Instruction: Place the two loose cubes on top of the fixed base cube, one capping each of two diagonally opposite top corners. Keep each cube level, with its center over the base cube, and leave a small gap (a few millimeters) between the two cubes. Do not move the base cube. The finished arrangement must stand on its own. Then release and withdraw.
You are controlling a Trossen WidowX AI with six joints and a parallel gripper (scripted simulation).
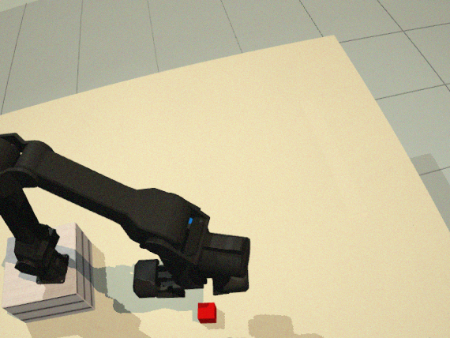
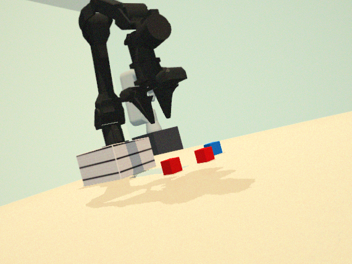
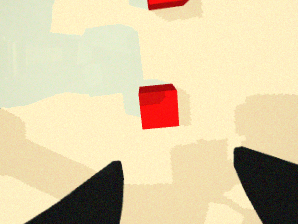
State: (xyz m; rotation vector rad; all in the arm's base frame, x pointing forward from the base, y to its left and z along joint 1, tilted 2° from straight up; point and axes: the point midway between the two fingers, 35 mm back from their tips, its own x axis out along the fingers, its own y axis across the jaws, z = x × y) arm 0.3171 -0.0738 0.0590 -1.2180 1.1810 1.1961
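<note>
One red cube lies on the table. A second red cube lies farther back; the arm hides it in the top view. A blue cube lies just behind it, with only a sliver of blue showing through the arm in the top view. No cube rests on another. Which cube is the fixed base is not marked. My gripper is open and empty, pointing down well above the table. In the wrist view the nearer red cube is just beyond the fingertips.
My arm stands on a pale striped block at the left. Behind it in the exterior view are a dark block and a pale robot arm. The table edge runs along the top and right in the top view.
</note>
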